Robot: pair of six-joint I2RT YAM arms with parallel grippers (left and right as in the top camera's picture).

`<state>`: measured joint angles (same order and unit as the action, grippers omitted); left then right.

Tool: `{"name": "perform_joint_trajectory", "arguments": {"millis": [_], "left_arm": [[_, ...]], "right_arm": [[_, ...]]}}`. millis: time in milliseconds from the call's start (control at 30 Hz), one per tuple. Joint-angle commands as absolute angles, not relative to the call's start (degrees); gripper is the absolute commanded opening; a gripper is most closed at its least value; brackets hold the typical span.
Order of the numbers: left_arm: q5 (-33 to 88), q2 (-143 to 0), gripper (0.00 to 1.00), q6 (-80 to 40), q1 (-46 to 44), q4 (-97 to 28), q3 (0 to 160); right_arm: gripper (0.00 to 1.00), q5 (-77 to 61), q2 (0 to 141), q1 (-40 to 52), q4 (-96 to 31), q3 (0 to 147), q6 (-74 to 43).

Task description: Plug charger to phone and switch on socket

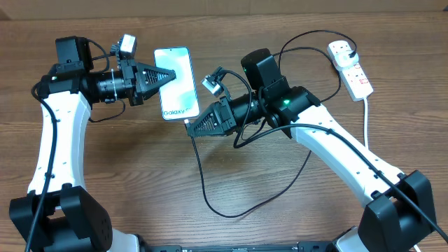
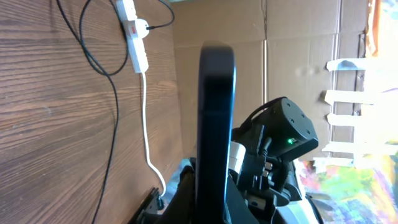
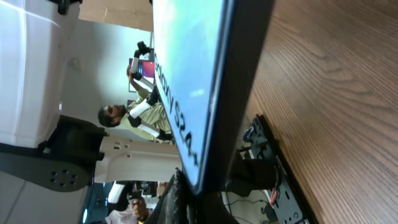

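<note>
The phone [image 1: 176,82], light screen up with "Galaxy S24" at its near end, is held by its left long edge in my left gripper [image 1: 170,75], which is shut on it. My right gripper [image 1: 189,125] is shut at the phone's near short end, where the charger's [image 1: 203,182] thin black cable starts. The connector tip is visible beside the fingers. The cable loops toward the table front, then back to a white plug [image 1: 348,50] in the white socket [image 1: 353,70] at far right. The left wrist view shows the phone's dark edge [image 2: 216,124], the right wrist view its screen [image 3: 193,81].
The socket's thick white cord [image 1: 367,119] runs down the right side past my right arm [image 1: 336,140]. The left wrist view shows the socket [image 2: 134,31], its cord [image 2: 146,124] and cardboard walls [image 2: 280,50] behind the table. The charger's loop lies on the wood at centre front.
</note>
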<state>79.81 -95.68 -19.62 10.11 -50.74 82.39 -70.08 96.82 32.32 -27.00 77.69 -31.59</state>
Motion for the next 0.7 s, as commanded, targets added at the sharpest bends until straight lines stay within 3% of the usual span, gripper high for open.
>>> {"name": "perform_joint_trajectory", "arguments": {"millis": [0,667], "left_arm": [[84.1,-95.6,0.04,-20.4,9.6,-50.5,82.5],[83.9,-95.6,0.04,-20.4,9.6,-50.3,82.5]], "right_arm": [[0.04,-70.0,95.7,32.6,-25.6,78.9,-33.3],[0.04,-74.3,95.7,33.2,-23.9,78.8,-36.3]]}}
